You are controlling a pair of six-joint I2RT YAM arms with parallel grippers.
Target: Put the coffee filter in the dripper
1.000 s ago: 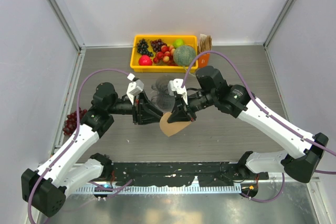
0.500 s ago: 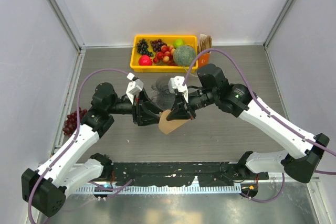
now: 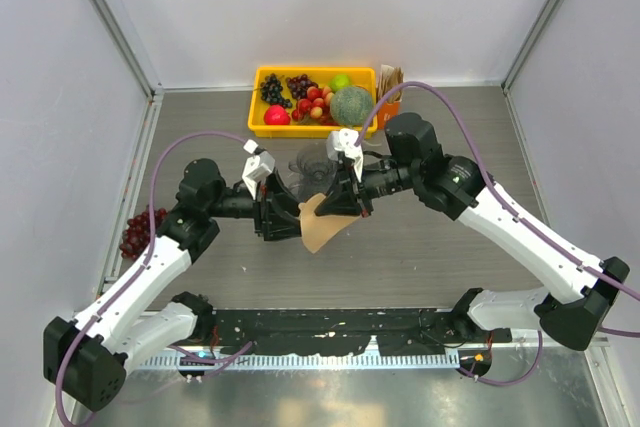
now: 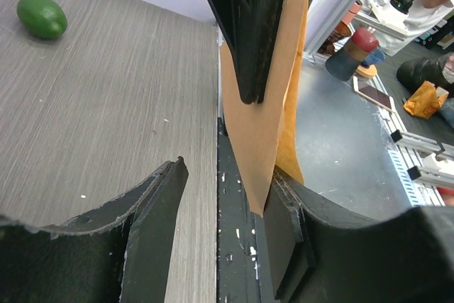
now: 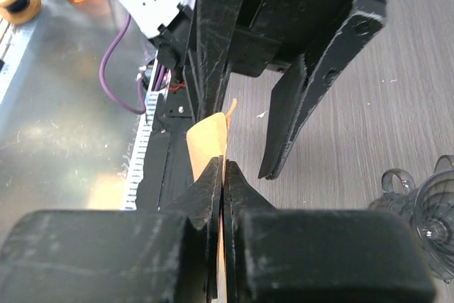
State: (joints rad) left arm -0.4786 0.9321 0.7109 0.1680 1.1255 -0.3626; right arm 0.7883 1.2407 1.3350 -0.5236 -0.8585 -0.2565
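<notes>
The right gripper (image 3: 333, 209) is clamped tight on the coffee filter (image 3: 320, 231), holding the tan paper in the air over the middle of the bench (image 3: 420, 257), just to the near side of the dripper (image 3: 311, 167), which stands upright on a glass cup. The left gripper (image 3: 297, 219) meets it from the left with its jaws parted, and the filter's edge hangs in the gap close against one finger (image 4: 284, 228) without being pinched. A yellow tray (image 3: 300, 131) of fruit sits at the far edge.
</notes>
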